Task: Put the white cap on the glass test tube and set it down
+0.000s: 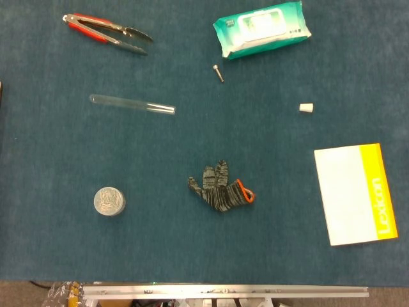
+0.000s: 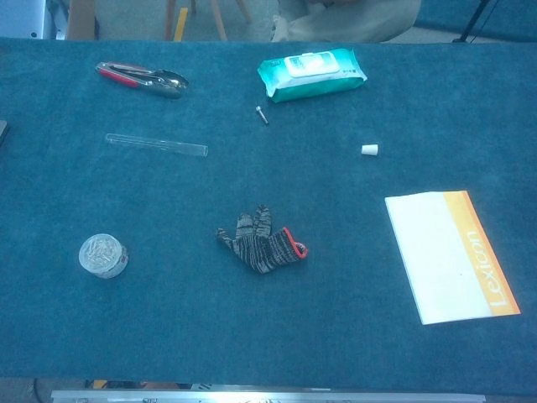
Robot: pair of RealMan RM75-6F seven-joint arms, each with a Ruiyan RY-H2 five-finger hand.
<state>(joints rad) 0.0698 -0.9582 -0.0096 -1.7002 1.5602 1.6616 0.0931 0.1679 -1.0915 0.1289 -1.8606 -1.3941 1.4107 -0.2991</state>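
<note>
Nothing was started: tube [image 1: 132,104] and cap [image 1: 307,107] lay well apart on the counter [image 1: 268,153]; neither hand showed. Next, grasp both.

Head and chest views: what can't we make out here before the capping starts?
- Both hands: in neither view, so their state is unknown.
- Clear glass test tube: which end is open is too faint against the blue cloth in both views.
- Small white cap: too small to tell which way its opening faces.
- Dark object: cut off by the left edge in both views; unidentifiable.
- Round silver tin: lid marking blurred.
</note>
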